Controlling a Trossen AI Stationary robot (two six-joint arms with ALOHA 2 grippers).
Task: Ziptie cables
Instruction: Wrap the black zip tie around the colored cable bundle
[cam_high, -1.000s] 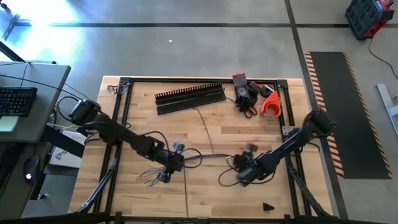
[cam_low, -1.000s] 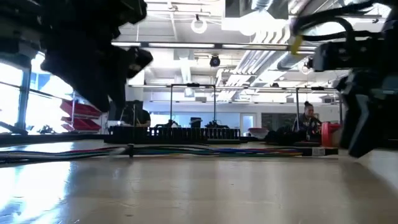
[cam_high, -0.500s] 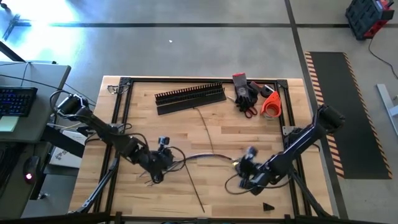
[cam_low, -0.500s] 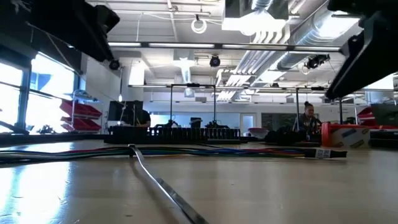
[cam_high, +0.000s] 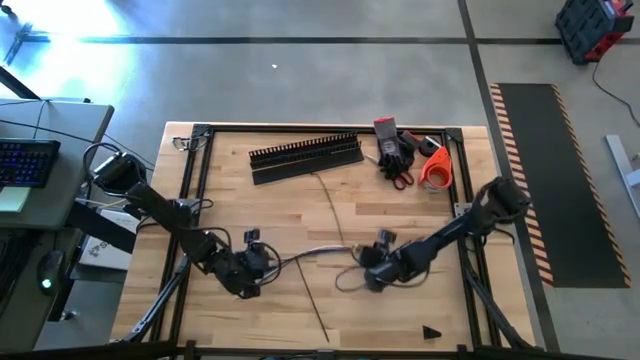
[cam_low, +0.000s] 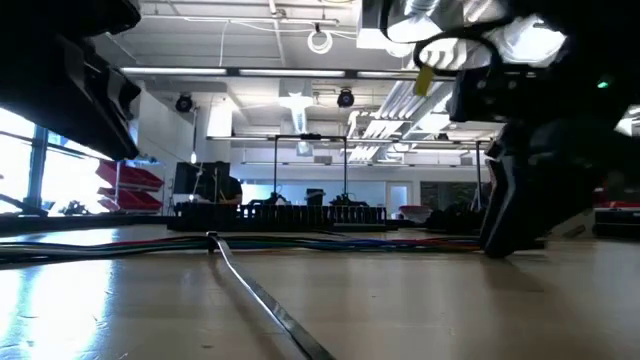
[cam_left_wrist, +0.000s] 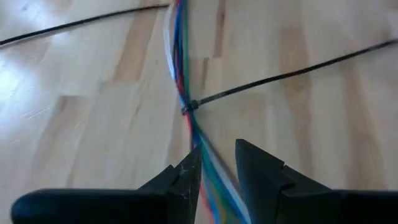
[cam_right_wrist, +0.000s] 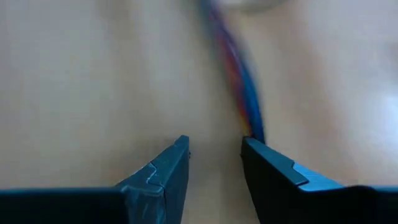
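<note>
Left tool (cam_left_wrist: 216, 167) clenched on cables (cam_left_wrist: 182, 74) | right tool (cam_right_wrist: 214, 163): cables (cam_right_wrist: 233, 68) run to one finger, grip I cannot tell | cables lie along counter (cam_high: 300, 200) from tool to tool | ziptie (cam_left_wrist: 273, 78) already on bundle, just ahead of left tool | I judge left arm nearer.

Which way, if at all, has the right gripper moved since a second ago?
Yes. In the high view the right gripper has shifted toward the table's left, further from the orange tape roll.
</note>
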